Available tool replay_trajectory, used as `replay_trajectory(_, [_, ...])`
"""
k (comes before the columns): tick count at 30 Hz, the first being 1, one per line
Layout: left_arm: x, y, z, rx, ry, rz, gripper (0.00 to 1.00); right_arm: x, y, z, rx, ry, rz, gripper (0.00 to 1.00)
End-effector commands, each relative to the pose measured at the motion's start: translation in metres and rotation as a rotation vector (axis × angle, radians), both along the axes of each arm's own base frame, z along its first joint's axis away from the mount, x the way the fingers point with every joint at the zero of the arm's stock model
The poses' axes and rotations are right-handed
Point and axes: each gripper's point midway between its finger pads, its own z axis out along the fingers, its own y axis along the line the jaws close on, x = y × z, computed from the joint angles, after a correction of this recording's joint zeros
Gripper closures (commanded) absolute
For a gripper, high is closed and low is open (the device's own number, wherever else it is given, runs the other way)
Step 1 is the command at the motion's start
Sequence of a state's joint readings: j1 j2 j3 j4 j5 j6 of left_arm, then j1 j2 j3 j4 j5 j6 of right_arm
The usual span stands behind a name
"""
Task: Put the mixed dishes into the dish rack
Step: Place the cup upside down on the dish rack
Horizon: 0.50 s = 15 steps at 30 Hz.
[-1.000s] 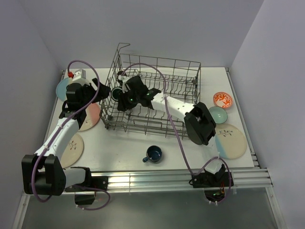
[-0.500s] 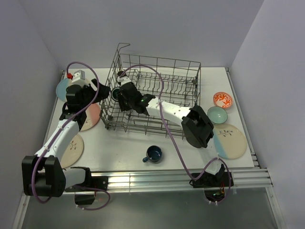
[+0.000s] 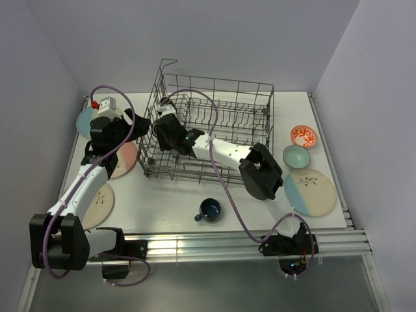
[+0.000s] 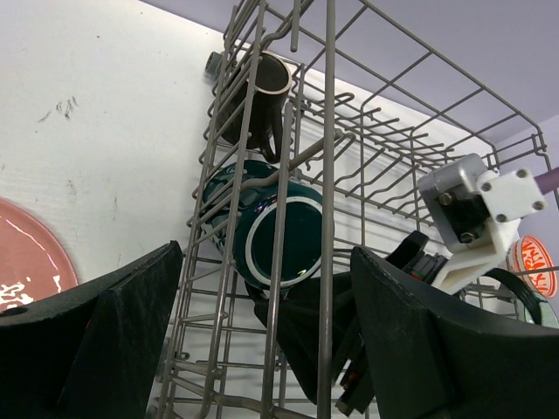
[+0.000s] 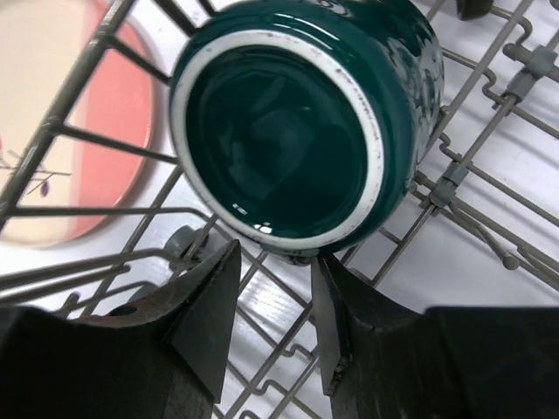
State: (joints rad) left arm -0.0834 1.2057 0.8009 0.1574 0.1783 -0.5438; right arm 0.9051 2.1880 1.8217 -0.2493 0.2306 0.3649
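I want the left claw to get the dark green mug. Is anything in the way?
Yes. The side wall of the grey wire dish rack stands between the open left gripper, which is outside the rack, and the teal-green ceramic mug lying on its side inside.

White arms [image 3: 81, 184] with black joints, purple cables [image 3: 227, 194], black fingers [image 4: 105, 349].

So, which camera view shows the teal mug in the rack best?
The right wrist view: the teal mug fills about a third of the frame, its pale ring sharp. The left wrist view shows it smaller, through the rack. The top view mostly hides it behind the right arm.
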Motion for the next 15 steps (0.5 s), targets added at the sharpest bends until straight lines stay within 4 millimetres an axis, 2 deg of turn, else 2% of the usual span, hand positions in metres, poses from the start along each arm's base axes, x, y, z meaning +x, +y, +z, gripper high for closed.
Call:
replay_trajectory(1, [-0.034, -0.01, -0.07, 0.029, 0.24, -0.068, 0.16, 0.013, 0.007, 0.017, 0.042, -0.047, -0.07, 0.55])
replay_trajectory(3, [-0.034, -0.01, -0.07, 0.029, 0.238, -0.068, 0.16, 0.018, 0.001, 0.008, 0.001, -0.048, -0.108, 0.57])
replay_trajectory(5, [-0.034, -0.01, -0.07, 0.027, 0.24, -0.067, 0.16, 0.023, 0.001, 0.01, 0.003, -0.063, -0.121, 0.58])
replay_trajectory(7, [-0.034, -0.011, -0.07, 0.026, 0.241, -0.07, 0.16, 0.025, -0.002, 0.007, -0.004, -0.079, -0.126, 0.64])
replay_trajectory(8, [-0.034, -0.011, -0.07, 0.026, 0.241, -0.07, 0.16, 0.026, 0.0, 0.011, 0.008, -0.092, -0.128, 0.72])
replay_trajectory(12, [-0.036, -0.011, -0.073, 0.025, 0.247, -0.069, 0.16, 0.026, 0.001, 0.012, 0.02, -0.104, -0.126, 0.89])
replay_trajectory(15, [-0.036, -0.011, -0.074, 0.025, 0.25, -0.068, 0.16, 0.022, 0.003, 0.017, 0.058, -0.086, -0.116, 0.96])
